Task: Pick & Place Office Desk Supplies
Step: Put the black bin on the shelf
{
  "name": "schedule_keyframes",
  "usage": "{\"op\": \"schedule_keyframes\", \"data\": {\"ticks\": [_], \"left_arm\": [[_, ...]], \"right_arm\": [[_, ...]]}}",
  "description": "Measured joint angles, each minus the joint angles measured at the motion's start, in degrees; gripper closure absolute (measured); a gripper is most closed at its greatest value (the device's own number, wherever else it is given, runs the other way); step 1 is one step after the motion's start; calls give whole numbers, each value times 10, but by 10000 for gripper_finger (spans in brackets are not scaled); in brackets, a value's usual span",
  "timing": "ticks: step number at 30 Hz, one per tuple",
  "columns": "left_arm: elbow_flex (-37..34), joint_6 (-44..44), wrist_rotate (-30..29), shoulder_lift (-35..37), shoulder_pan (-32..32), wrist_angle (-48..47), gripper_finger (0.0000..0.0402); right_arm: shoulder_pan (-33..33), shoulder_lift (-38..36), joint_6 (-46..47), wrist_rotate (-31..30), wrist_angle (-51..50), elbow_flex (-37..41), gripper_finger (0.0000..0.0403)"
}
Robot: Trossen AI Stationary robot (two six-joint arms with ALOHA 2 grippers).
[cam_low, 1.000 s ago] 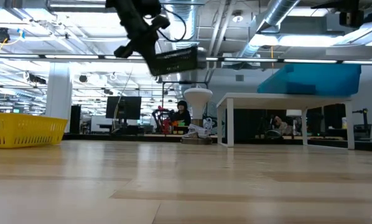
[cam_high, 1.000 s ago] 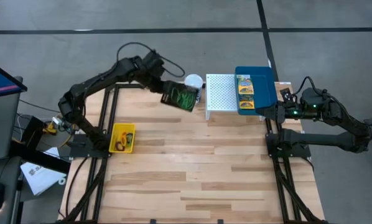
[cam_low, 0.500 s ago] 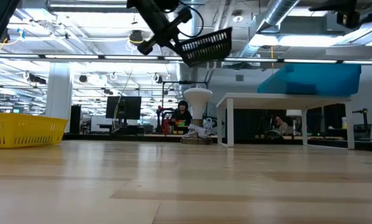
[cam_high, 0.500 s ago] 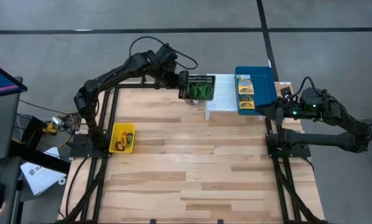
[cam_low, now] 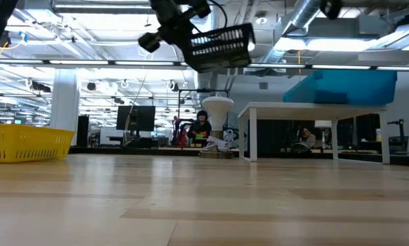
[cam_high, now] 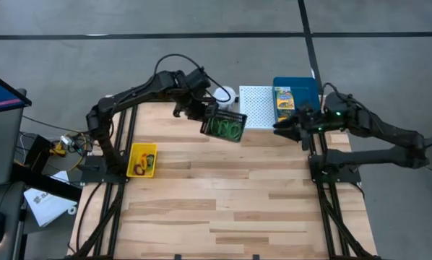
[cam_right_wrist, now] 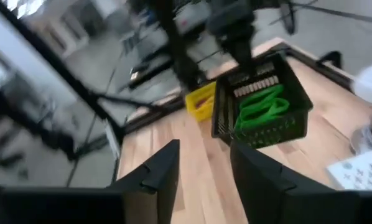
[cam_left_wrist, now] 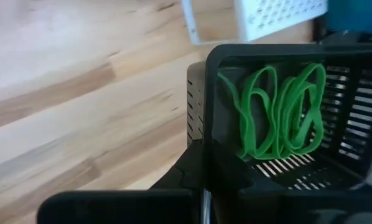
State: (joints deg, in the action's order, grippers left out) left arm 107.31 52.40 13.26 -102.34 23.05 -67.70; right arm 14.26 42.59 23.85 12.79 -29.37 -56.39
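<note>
The black mesh basket (cam_high: 225, 125) hangs in the air over the table's far middle, near the white stand, with green loops (cam_left_wrist: 279, 112) lying inside it. My left gripper (cam_high: 205, 115) is shut on the basket's left side. The low view shows the basket (cam_low: 221, 46) high above the table. My right gripper (cam_high: 282, 128) hovers open and empty near the blue tray's near edge, pointing toward the basket (cam_right_wrist: 260, 106). The blue tray (cam_high: 303, 90) rests on the white stand and holds printed packets (cam_high: 284, 101). The yellow bin (cam_high: 141, 160) stands at the left. My left gripper pinches the basket's side wall (cam_left_wrist: 204, 134) near a corner, with one finger on the outside and one on the inside of the mesh. The fingers slant down from the table's far left. The basket is lifted clear and slightly tilted, with the loops resting in it.
A white perforated stand (cam_high: 258, 108) sits at the far edge with a white ball-topped object (cam_high: 227, 94) beside it. The yellow bin holds a few small pieces. Bare wood stretches across the middle and near half of the table.
My left gripper has carried the basket toward the table's right, then toward the near edge, turning it only a little. It stays clear of the table. My right gripper has swung from beside the tray's near right corner toward the table's left.
</note>
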Motion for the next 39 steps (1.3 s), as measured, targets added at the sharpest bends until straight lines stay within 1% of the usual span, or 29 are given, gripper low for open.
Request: {"op": "schedule_keyframes", "data": {"ticks": [4, 8, 10, 13, 15, 17, 19, 22, 26, 29, 31, 35, 39], "left_arm": [[0, -32, -15, 9, 7, -42, 401], [0, -56, -37, 11, 9, -62, 401], [0, -67, -38, 11, 8, -63, 401], [0, -73, -44, 11, 8, -60, 401], [0, -73, -51, 11, 10, -49, 401], [0, -73, -54, 11, 15, -48, 401], [0, -73, -61, 11, 18, -48, 401], [0, -73, -67, 11, 22, -41, 401], [0, -72, -68, 11, 22, -33, 401], [0, -71, -67, 11, 19, -27, 401], [0, -71, -67, 11, 16, -22, 401], [0, -70, -67, 11, 12, -15, 401], [0, -70, -66, 11, 9, -15, 401]], "right_arm": [[0, 68, -90, 41, -54, -63, 230], [-1, 145, -129, 83, -118, -155, 198], [-14, 189, -149, 83, -156, -200, 191], [-42, 255, -165, 74, -187, -268, 194], [-62, 294, -169, 58, -200, -310, 203], [-84, 330, -170, 30, -206, -344, 214], [-98, 363, -170, 2, -211, -368, 224], [-112, 403, -165, -14, -217, -392, 231], [-132, 446, -168, -66, -226, -398, 226], [-143, 473, -173, -96, -212, -399, 219], [-151, 486, -184, -128, -200, -399, 216], [-161, 503, -206, -202, -176, -399, 214], [-158, 510, -223, -233, -165, -400, 214]]}}
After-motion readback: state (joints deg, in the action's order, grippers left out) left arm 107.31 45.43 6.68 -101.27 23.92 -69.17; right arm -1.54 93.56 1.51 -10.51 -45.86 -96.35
